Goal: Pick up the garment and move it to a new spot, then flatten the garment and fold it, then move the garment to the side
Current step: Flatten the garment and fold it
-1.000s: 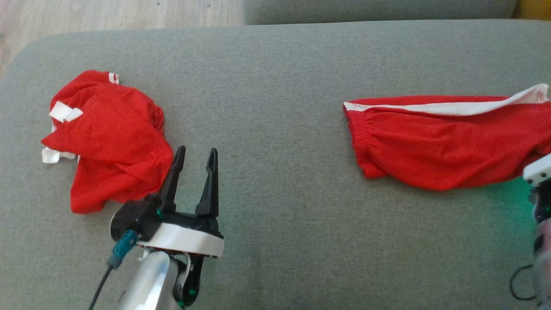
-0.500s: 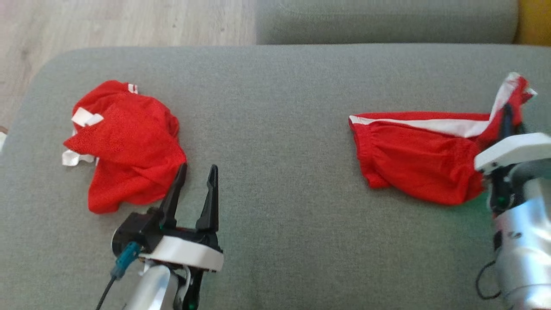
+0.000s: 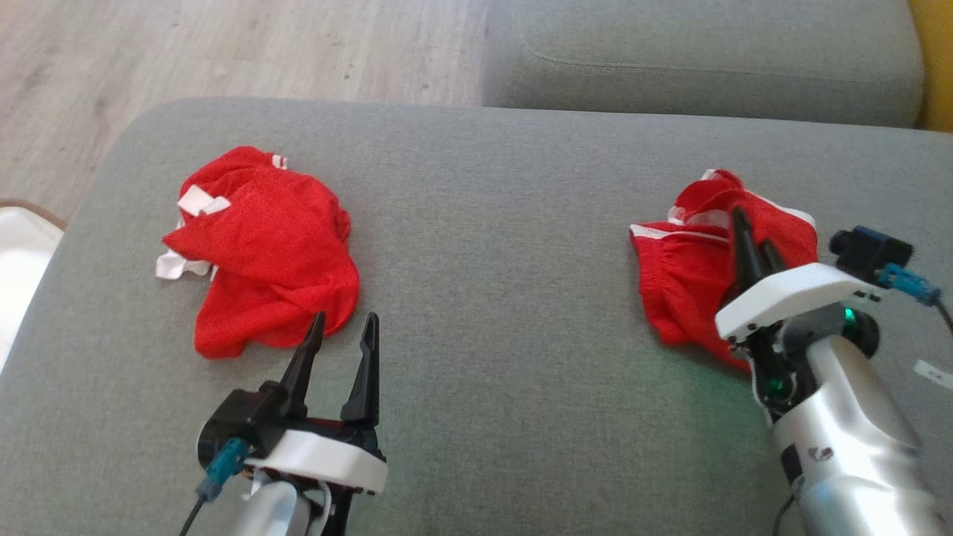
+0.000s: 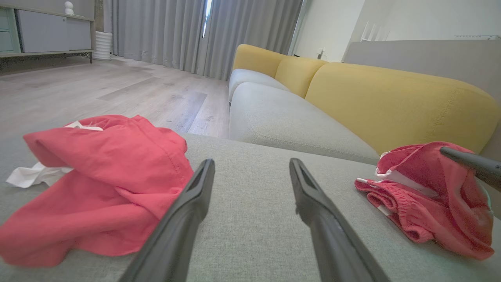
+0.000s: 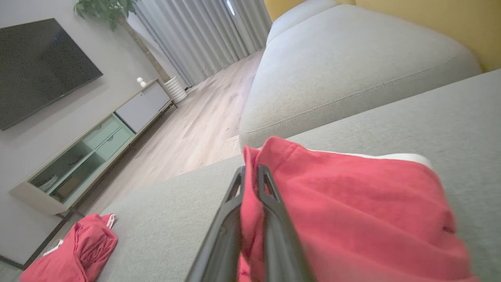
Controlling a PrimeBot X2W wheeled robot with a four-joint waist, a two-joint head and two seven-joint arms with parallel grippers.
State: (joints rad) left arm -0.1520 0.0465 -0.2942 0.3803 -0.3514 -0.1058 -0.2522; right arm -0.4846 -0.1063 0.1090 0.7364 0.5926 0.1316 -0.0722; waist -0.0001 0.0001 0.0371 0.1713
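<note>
A red garment with a white side stripe [image 3: 685,272] lies bunched at the right of the grey cushion [image 3: 491,223]. My right gripper [image 3: 748,223] is shut on its raised edge, and the cloth drapes over the fingers. The right wrist view has the fingertips [image 5: 250,172] pinching red fabric [image 5: 352,211]. A second red garment with white trim [image 3: 268,253] lies crumpled at the left. My left gripper [image 3: 342,327] stands open just to its right, near the cloth's edge and holding nothing. In the left wrist view the open left gripper [image 4: 252,168] sits between the left garment [image 4: 98,176] and the held garment [image 4: 426,196].
Another grey cushion [image 3: 700,59] lies beyond the far edge, with a yellow sofa back [image 4: 391,102] behind it. Wooden floor [image 3: 223,52] shows at the far left, and a white, brown-rimmed piece of furniture beside the cushion's left edge. A low cabinet [image 5: 98,145] stands by the wall.
My right gripper has carried the striped garment's right end up and leftward over itself, bunching the cloth shorter. The head camera has shifted. The left gripper stays open beside the left garment.
</note>
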